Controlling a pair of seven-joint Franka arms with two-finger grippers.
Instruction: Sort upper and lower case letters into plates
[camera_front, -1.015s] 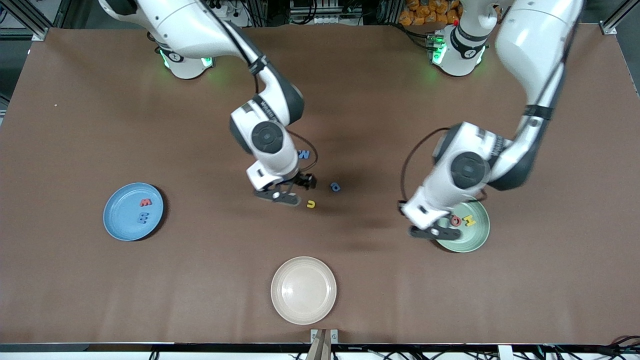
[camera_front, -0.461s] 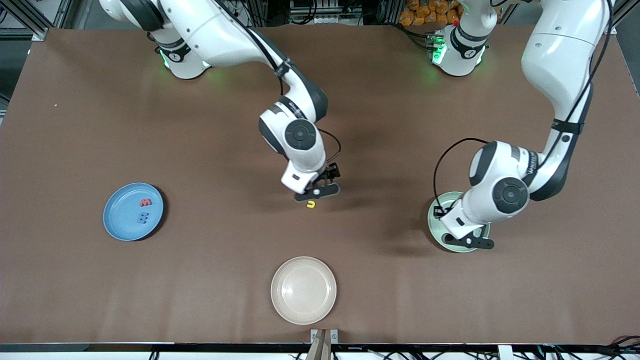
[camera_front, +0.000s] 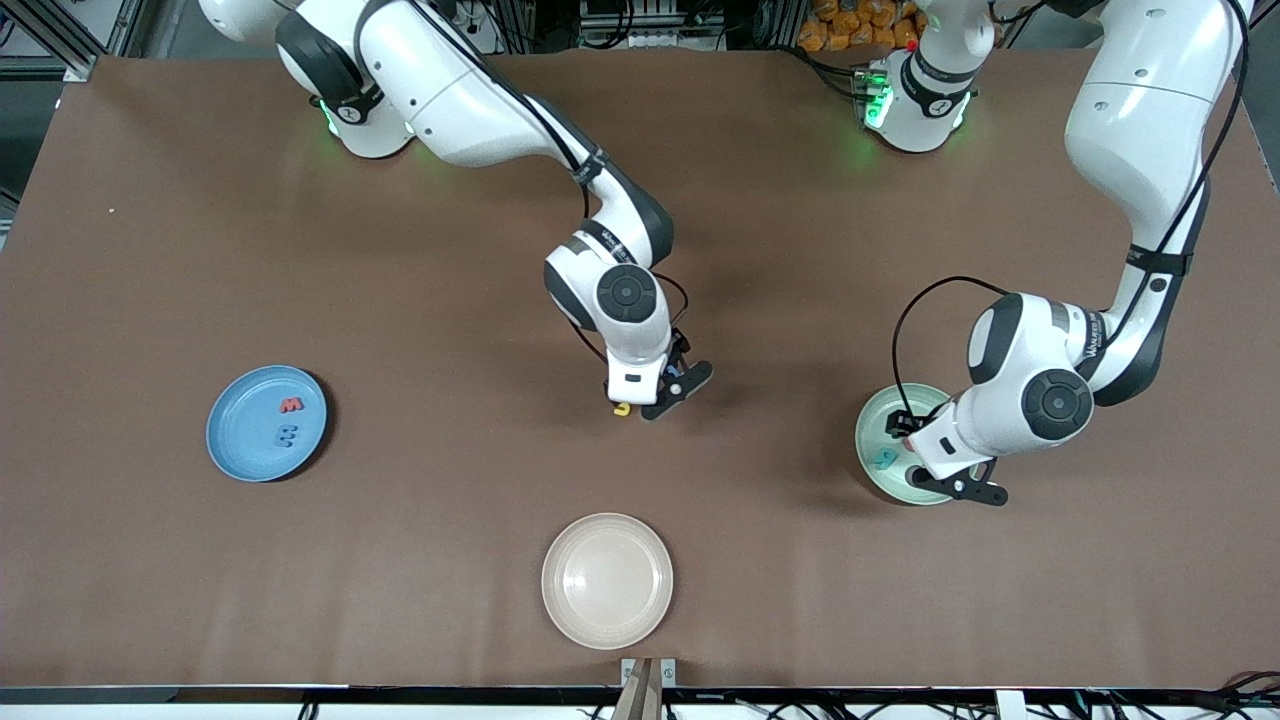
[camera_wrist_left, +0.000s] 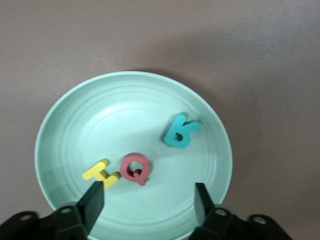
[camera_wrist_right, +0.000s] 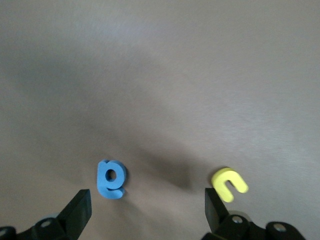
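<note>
**Both end effectors spread over letters**

Left end effector (camera_wrist_left: 147, 200) hovers spread over the green plate (camera_front: 878, 455) at middle right, holding three letters (camera_wrist_left: 135, 168). Mid-frame, right end effector (camera_wrist_right: 147, 210), spread, hangs above the blue g (camera_wrist_right: 111, 179) and yellow u (camera_wrist_right: 229, 184) on the tabletop (camera_front: 200, 560).

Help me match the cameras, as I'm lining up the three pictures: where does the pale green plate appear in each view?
Front view: the pale green plate lies toward the left arm's end of the table, partly covered by that arm.
Left wrist view: it takes up the lower middle and left, under the open left gripper.
Right wrist view: not in it.
Shared landmark: the teal letter on the plate.
</note>
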